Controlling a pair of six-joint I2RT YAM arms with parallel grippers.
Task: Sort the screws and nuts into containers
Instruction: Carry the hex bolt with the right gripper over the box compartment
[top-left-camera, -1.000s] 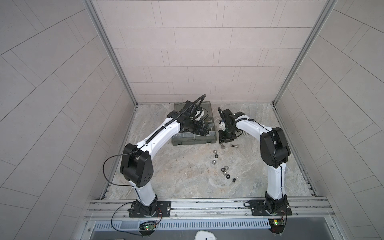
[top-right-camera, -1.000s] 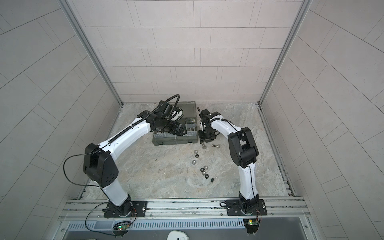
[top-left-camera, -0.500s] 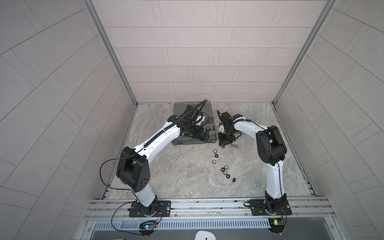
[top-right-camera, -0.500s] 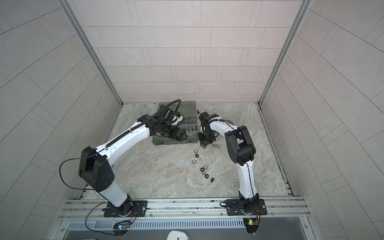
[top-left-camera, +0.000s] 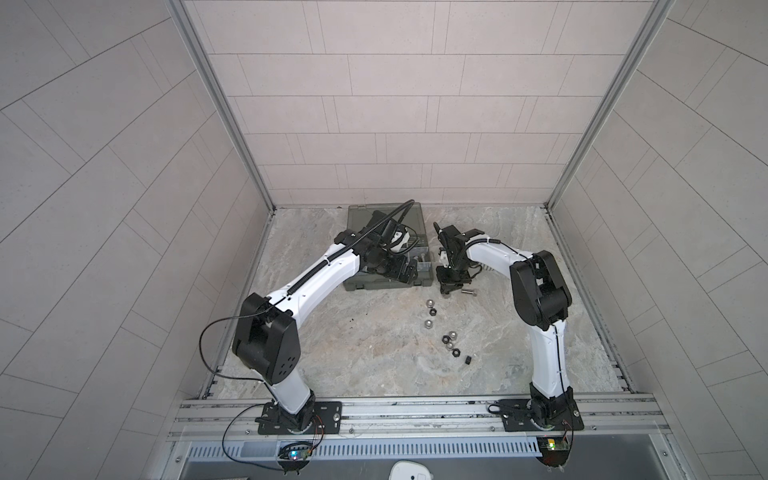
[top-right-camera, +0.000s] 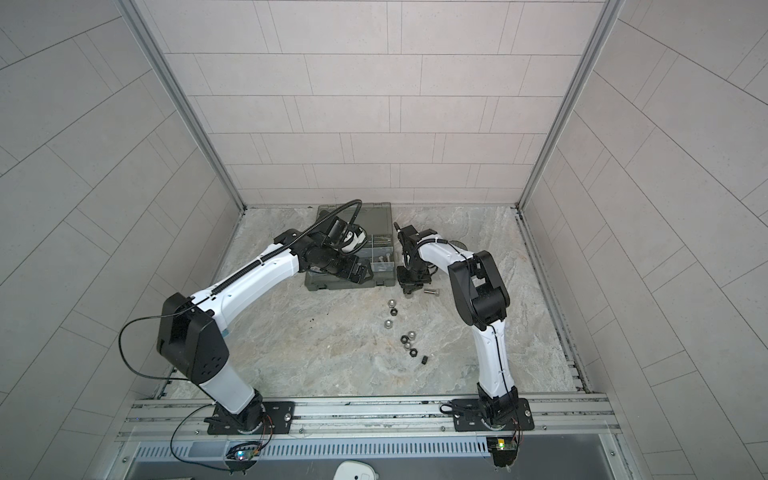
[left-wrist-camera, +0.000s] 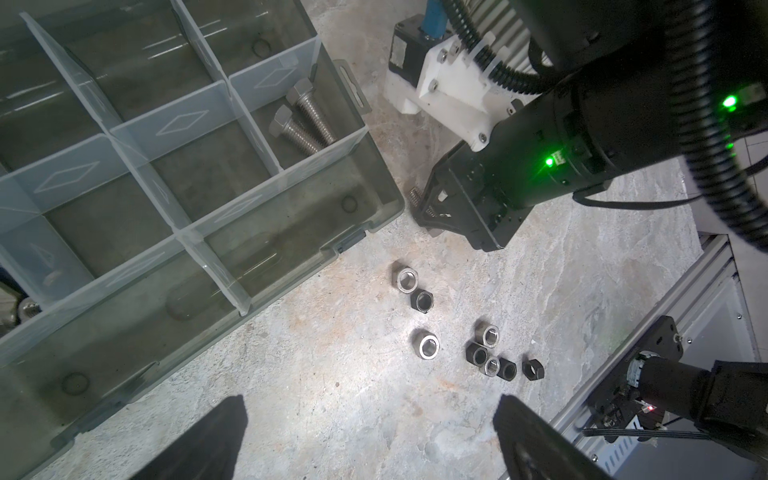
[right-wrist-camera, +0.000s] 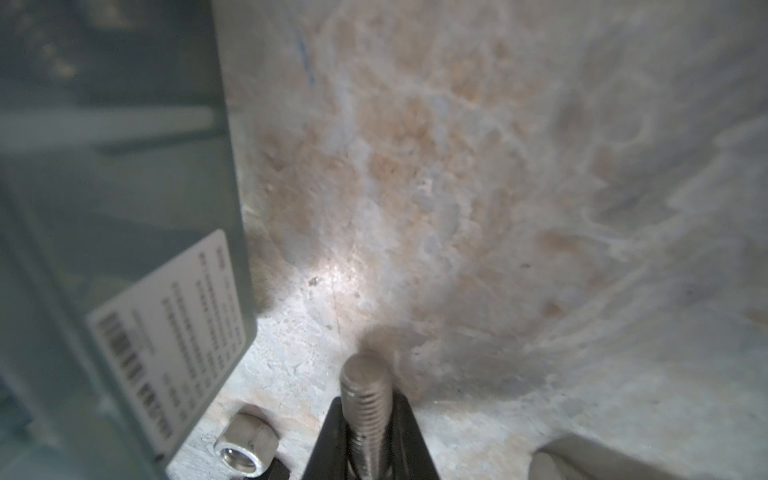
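The marbled table (top-left-camera: 374, 365) stands in a tiled booth, and the grey-green organizer case (left-wrist-camera: 374, 174) is open at its back. My right tool (top-left-camera: 450, 287) is closed on a silver screw (right-wrist-camera: 365, 395), the threaded shank between its fingers, low and just beside the case wall. I think this is because the compartment with two screws (left-wrist-camera: 301, 120) is just over that wall. One more screw (top-left-camera: 468, 292) lies near. My left tool (left-wrist-camera: 370, 440) is wide and empty, facing the loose nuts (left-wrist-camera: 426, 344), probably to pick one.

Grey-beige marbled stone tabletop (top-left-camera: 374, 365); pale rectangular-tiled walls (top-left-camera: 395, 104) stood at 9, 12, 3 o'clock; silver slotted aluminium rail (top-left-camera: 415, 411) ran along 6 o'clock.
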